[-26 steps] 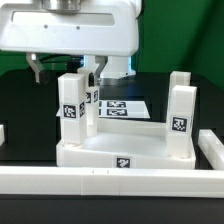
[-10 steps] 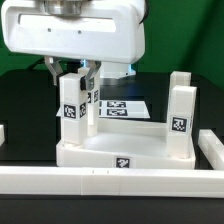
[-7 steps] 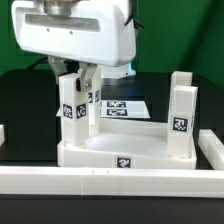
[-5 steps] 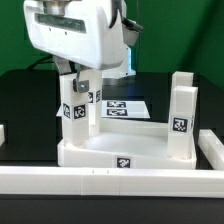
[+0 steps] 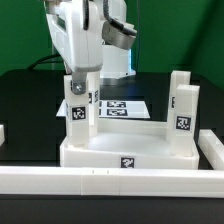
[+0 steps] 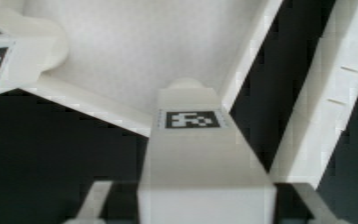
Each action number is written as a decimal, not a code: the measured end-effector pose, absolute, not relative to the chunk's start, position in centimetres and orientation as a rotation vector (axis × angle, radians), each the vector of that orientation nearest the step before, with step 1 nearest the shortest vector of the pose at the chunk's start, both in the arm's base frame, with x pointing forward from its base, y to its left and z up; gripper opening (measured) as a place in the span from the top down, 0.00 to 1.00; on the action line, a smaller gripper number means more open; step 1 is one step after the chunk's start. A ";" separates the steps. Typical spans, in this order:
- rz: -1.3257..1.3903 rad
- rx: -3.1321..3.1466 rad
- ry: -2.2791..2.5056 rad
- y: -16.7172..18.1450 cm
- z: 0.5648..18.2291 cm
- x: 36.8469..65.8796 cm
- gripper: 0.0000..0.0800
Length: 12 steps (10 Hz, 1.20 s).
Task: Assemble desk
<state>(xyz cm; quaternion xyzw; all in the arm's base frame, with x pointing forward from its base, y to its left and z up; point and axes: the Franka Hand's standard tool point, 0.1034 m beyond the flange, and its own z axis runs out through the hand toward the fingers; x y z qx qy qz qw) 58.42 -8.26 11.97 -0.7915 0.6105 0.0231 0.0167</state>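
The white desk slab lies on the black table with its legs standing up in its corner sockets. My gripper comes down over the top of the front leg on the exterior view's left, shut on it. In the wrist view that leg runs up the middle with its tag showing, a finger close on each side; the gripper straddles it. The slab's inner face lies beyond. Another leg stands just behind. Two legs stand at the exterior view's right.
A long low white rail runs along the front edge and turns back at the exterior view's right. The marker board lies flat behind the slab. A green wall stands behind the arm's base.
The hand closed round the front left leg, then turned about the vertical axis, now showing its narrow side. The slab shifted slightly to the exterior view's right.
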 end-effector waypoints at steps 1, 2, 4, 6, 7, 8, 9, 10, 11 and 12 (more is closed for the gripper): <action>0.071 -2.488 1.860 -8.3 12.0 58.4 0.64; 0.071 -2.512 1.831 -8.3 11.9 58.4 0.38; 0.066 -2.674 1.599 -8.3 11.9 58.4 0.23; 0.059 -2.811 1.339 -8.2 11.9 58.4 0.19; 0.051 -2.864 1.220 -8.2 11.9 58.4 0.19; 0.038 -2.933 1.039 -8.2 11.8 58.4 0.19; 0.027 -2.987 0.873 -8.2 11.8 58.5 0.19; 0.027 -3.035 0.716 -8.0 11.7 58.5 0.19; 0.026 -3.064 0.588 -8.0 11.7 58.5 0.19; 0.019 -3.091 0.438 -7.9 11.8 58.6 0.19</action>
